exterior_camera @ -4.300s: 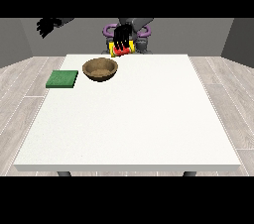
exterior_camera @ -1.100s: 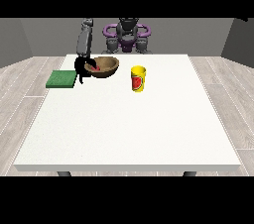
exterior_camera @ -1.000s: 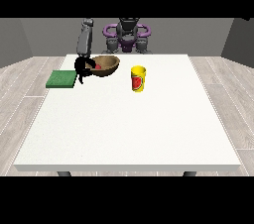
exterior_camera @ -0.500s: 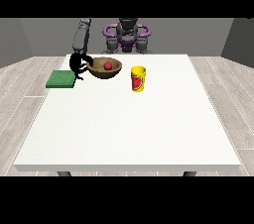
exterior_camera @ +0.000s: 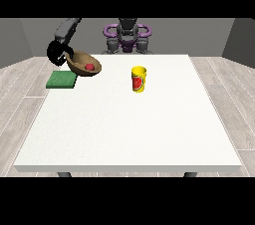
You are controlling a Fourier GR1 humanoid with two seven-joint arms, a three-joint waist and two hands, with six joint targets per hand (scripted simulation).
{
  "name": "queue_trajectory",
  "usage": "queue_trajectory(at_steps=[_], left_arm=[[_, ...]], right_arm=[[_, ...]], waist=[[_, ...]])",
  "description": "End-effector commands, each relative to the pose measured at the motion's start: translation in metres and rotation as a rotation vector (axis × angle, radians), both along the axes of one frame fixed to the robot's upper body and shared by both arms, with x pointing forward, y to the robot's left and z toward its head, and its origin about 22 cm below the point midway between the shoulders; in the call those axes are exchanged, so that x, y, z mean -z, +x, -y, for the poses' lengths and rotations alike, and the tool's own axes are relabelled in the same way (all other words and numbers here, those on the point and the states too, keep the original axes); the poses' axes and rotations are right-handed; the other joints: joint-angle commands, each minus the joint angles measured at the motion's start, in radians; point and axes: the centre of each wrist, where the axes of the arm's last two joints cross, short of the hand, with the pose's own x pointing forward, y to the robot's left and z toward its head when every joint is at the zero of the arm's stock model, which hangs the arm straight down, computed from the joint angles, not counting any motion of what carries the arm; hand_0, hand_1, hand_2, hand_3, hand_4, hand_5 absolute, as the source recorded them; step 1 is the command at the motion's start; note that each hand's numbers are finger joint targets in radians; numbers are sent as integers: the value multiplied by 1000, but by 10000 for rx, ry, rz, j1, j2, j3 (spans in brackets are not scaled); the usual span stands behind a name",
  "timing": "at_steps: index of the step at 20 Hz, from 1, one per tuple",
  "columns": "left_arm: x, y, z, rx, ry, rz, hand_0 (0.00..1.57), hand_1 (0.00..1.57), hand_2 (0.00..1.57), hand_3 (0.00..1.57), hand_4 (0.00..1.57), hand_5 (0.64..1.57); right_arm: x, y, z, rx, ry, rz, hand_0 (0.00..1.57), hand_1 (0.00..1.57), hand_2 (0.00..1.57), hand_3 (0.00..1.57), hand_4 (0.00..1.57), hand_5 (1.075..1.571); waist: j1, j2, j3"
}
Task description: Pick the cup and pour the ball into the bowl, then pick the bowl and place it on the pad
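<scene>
Gripping the wooden bowl [exterior_camera: 84, 64] by its far-left rim, the hand at the view's left [exterior_camera: 59, 52] has its black fingers curled round that edge, with the arm reaching down to it from above. The bowl is lifted off the white table [exterior_camera: 129, 124] and tilted, its open side turned towards the camera and its lower edge hanging to the view's right of the hand. A red ball [exterior_camera: 90, 66] sits inside the bowl, near its lower side. The green pad [exterior_camera: 62, 79] lies flat on the table just below and to the left of the bowl, close to the table's left edge. The yellow cup [exterior_camera: 139, 79] stands upright on the table, well apart from the bowl, towards the view's right. The other hand does not show anywhere.
</scene>
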Motion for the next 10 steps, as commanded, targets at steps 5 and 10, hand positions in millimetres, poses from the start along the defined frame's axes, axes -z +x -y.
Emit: queue_trajectory(at_steps=[5,10], left_arm=[[-28,-2,4,202,381,1510,0,0,0,0,703,1560],[-18,4,11,-260,736,1991,0,0,0,0,703,1562]], right_arm=[[-50,4,76,593,-378,1818,1571,1571,1571,1373,990,1571],[-66,25,64,669,-183,2302,1571,1571,1571,1373,990,1571]], waist=[[352,1734,27],[339,2251,22]])
